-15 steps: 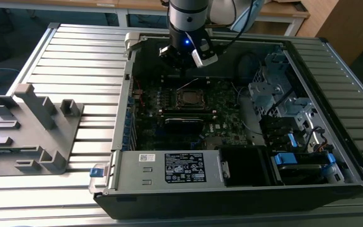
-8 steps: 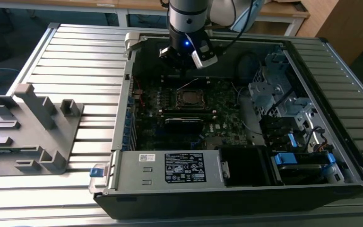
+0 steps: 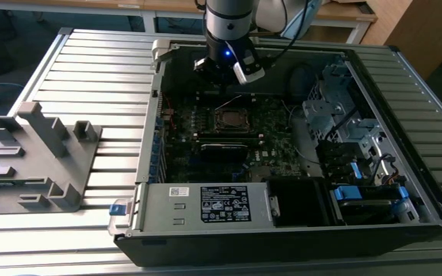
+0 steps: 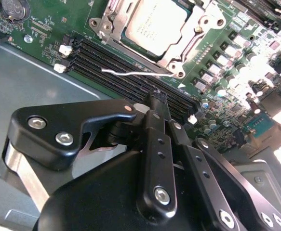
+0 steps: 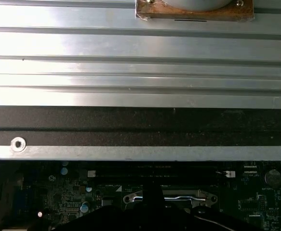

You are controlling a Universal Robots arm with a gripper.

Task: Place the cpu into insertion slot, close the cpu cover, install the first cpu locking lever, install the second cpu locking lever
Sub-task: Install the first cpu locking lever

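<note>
Chip (image 4: 152, 24) lies flat in its slot on the green board (image 4: 48, 29). The shiny cover (image 4: 176, 55) rests on its edges to keep it down. One thin wire lever (image 4: 135, 73) sticks out loose, so I think nothing is locked yet. The pincer (image 4: 155, 96) hangs near it, pinched together, holding nothing.

The square, dull-grey-topped cpu (image 4: 150, 24) lies flat in its socket, the shiny silver cpu cover (image 4: 179, 48) folded down around it, and a thin wire locking lever (image 4: 130, 73) juts free alongside.
</note>
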